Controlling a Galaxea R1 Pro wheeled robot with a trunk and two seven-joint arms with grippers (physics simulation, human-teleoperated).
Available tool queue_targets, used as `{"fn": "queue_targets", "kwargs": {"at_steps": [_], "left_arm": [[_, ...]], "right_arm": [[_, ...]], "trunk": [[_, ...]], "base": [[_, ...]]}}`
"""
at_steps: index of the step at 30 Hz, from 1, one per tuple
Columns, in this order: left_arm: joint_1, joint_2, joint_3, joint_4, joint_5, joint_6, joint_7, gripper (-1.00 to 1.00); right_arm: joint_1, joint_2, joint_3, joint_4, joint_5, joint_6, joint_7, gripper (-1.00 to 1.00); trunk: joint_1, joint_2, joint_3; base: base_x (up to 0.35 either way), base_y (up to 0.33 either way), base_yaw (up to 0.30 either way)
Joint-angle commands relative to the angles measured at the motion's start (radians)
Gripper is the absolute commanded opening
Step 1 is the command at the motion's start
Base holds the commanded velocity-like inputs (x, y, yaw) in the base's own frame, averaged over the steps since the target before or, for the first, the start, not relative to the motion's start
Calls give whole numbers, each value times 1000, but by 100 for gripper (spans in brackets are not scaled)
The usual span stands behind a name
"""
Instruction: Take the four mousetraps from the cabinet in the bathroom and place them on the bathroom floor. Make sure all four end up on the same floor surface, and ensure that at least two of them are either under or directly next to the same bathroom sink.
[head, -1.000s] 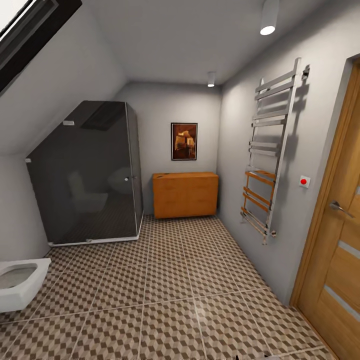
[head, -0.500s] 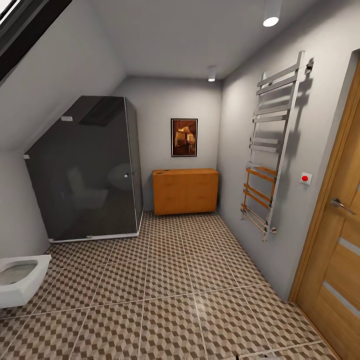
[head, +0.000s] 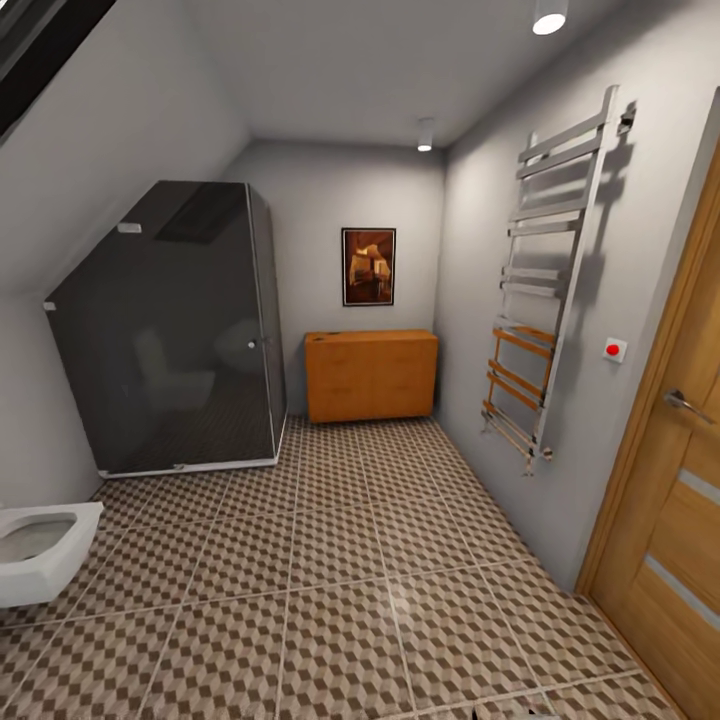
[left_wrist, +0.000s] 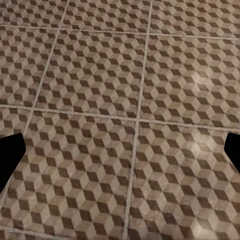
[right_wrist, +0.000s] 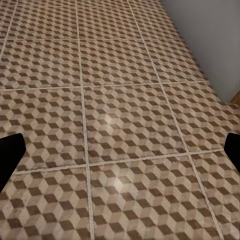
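So the robot's basically in transit here; the cabinet (head: 371, 375) sits at the far end of the room against the back wall, tucked between the dark glass shower (head: 170, 330) and the right-hand wall with the towel rail (head: 545, 285). Doors and drawers look closed from here, but I'd guess the mousetraps are the small dark things on top of it, at the left end.

Both arms seem carried low with the wrist cams aimed at the bathroom floor (head: 340, 580), which makes sense for driving. The left gripper (left_wrist: 120, 155) shows dark fingertips at opposite edges of its view with bare tile between, so it's spread wide and holding nothing; same deal for the right gripper (right_wrist: 120, 152).

Toilet (head: 40, 550) on the left, wooden door (head: 680, 480) on the right; no sink in sight, so picking the drop spot comes later, I reckon.
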Motion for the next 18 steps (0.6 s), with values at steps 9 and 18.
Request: {"fn": "queue_targets", "kwargs": {"at_steps": [9, 18], "left_arm": [[-1, -1, -9, 3, 5, -5, 3, 100], [-1, -1, -9, 4, 5, -5, 3, 100]], "right_arm": [[-1, -1, -5, 4, 11, -4, -8, 100], [-1, -1, -5, 4, 11, -4, -8, 100]], "trunk": [[0, -1, -15], [0, -1, -30]], "base": [[0, 0, 0], [0, 0, 0]]}}
